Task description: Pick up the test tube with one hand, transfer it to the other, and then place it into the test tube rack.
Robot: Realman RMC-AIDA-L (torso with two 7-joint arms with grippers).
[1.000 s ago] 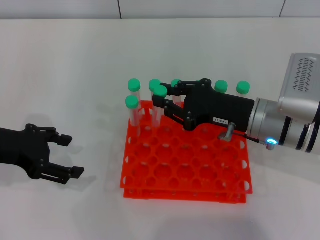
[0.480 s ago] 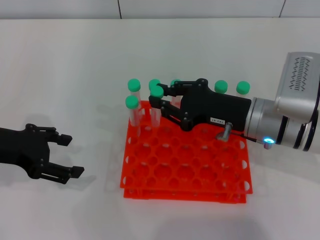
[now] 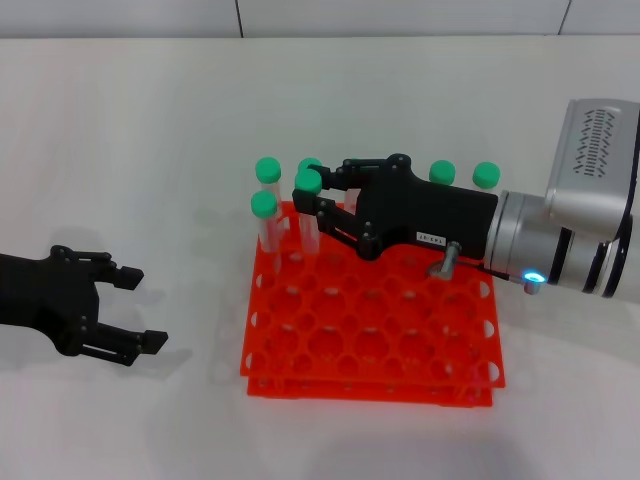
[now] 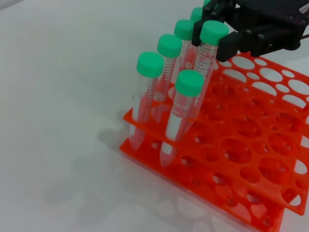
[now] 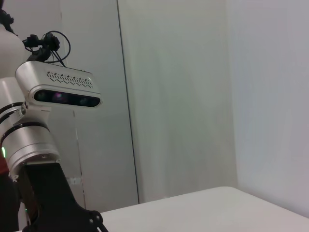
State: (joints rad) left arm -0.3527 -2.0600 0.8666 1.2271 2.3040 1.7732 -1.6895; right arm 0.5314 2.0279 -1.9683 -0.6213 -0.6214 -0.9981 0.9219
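Note:
My right gripper point(image 3: 314, 193), black with a white label and on the blue-lit arm, is shut on a test tube point(image 3: 309, 212) with a green cap. It holds the tube tilted over the back left part of the orange-red rack point(image 3: 370, 340). The tube's lower end is down at the rack's top tier. The left wrist view shows the same tube point(image 4: 205, 58) leaning among other tubes, with the right gripper point(image 4: 215, 42) closed just under its cap. My left gripper point(image 3: 143, 309) is open and empty, low over the table left of the rack.
Several other green-capped tubes stand in the rack: two at the back left corner point(image 3: 265, 215) and more along the back row point(image 3: 486, 176). The white table point(image 3: 150, 130) lies around the rack. The right wrist view shows only the left arm point(image 5: 34, 145), walls and part of the table.
My right gripper has shifted a little to the left with the tube, whose cap is now nearer the back left tubes. The left gripper has not moved.

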